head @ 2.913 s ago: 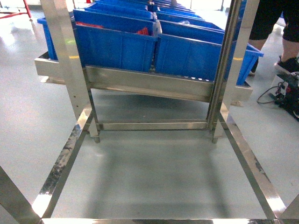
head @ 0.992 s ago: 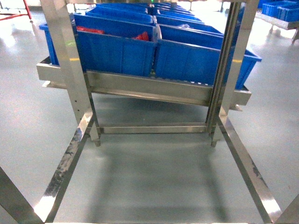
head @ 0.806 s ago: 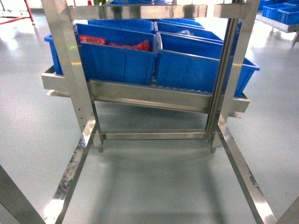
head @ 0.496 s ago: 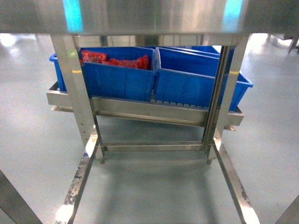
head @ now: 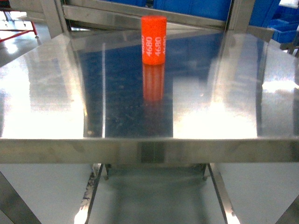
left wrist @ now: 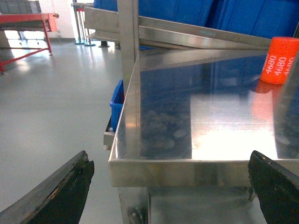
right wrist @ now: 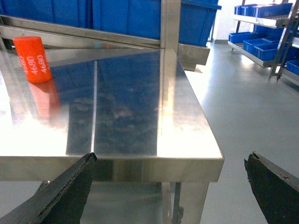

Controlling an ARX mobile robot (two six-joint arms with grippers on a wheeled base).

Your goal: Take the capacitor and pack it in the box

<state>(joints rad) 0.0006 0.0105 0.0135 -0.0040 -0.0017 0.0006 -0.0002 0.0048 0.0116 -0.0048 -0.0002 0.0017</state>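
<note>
An orange cylindrical capacitor (head: 154,39) marked 4680 stands upright at the back middle of a shiny steel table (head: 140,151). The left wrist view has the capacitor (left wrist: 279,59) far off at the upper right, beyond the table's front left corner (left wrist: 187,165). My left gripper (left wrist: 169,161) is open and empty, level with the table's front edge. From the right wrist the capacitor (right wrist: 32,59) shows at the upper left, past the front right corner (right wrist: 140,168). My right gripper (right wrist: 172,158) is open and empty too. The box is out of view. Neither gripper shows in the head view.
Blue bins (head: 201,7) sit on a sloped steel rack right behind the table. Upright steel posts (left wrist: 128,37) (right wrist: 170,23) rise at the table's sides. A blue bin (left wrist: 117,105) sits lower on the left. Shelves of blue bins (right wrist: 261,18) stand far right, a red frame (left wrist: 28,18) far left.
The head view has risen from the low rack of blue bins and the floor up to the tabletop, bringing the orange capacitor into sight.
</note>
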